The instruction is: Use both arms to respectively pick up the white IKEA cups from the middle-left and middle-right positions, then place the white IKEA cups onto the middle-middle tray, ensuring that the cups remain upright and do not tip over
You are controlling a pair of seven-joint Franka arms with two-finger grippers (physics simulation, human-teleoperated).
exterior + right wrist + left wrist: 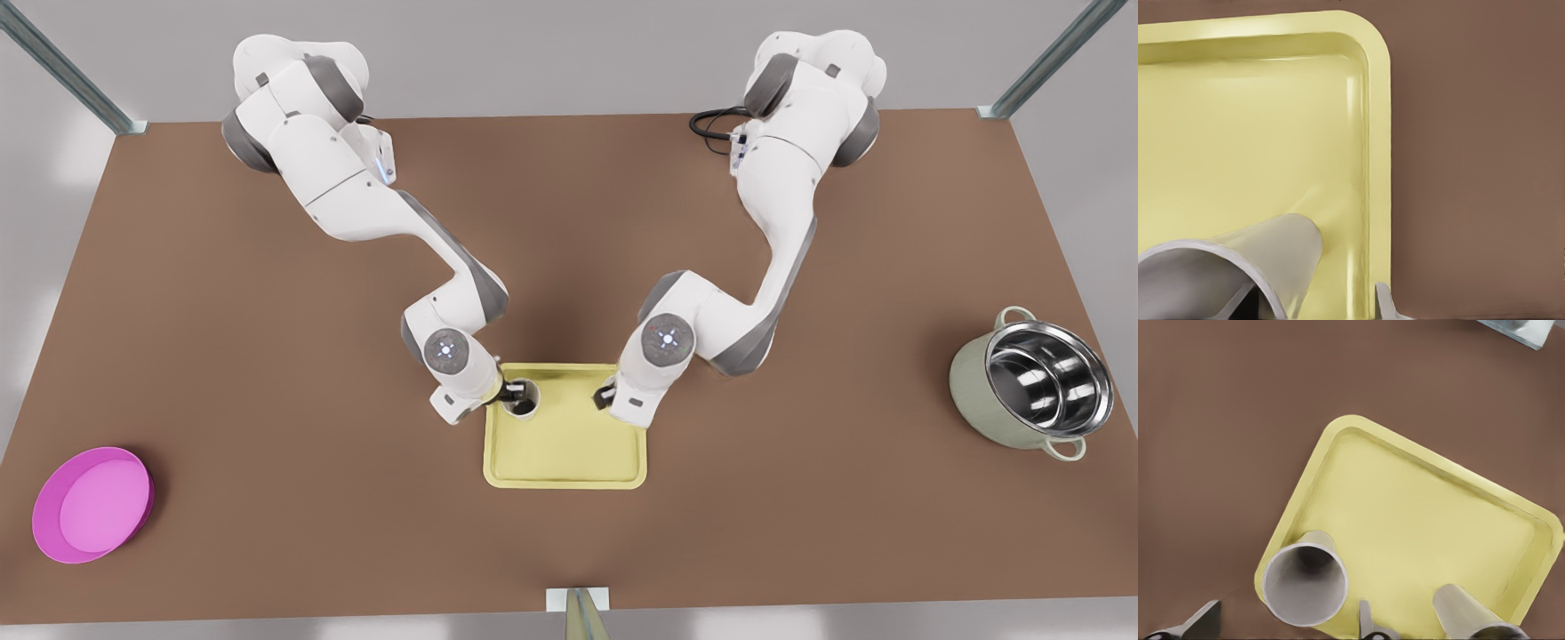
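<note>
Both cups (1305, 587) stand upright at separate corners of the tray (1418, 513) (likely avoiding knocks), left hand (1289, 608) and right hand (511, 391) released beside them.

1. Two white robot arms: one on the front view's left (356, 191), one on its right (782, 191).
2. Two grippers, the left gripper (508, 391) and the right gripper (605, 397), one on each arm.
3. Two white IKEA cups: one (1305, 585) beside the other (1468, 613) in the left wrist view.
4. One pale yellow tray (569, 476).
5. One magenta bowl (92, 504).
6. One steel-lined pale green pot (1031, 383).
7. One brown table (222, 356).
</note>
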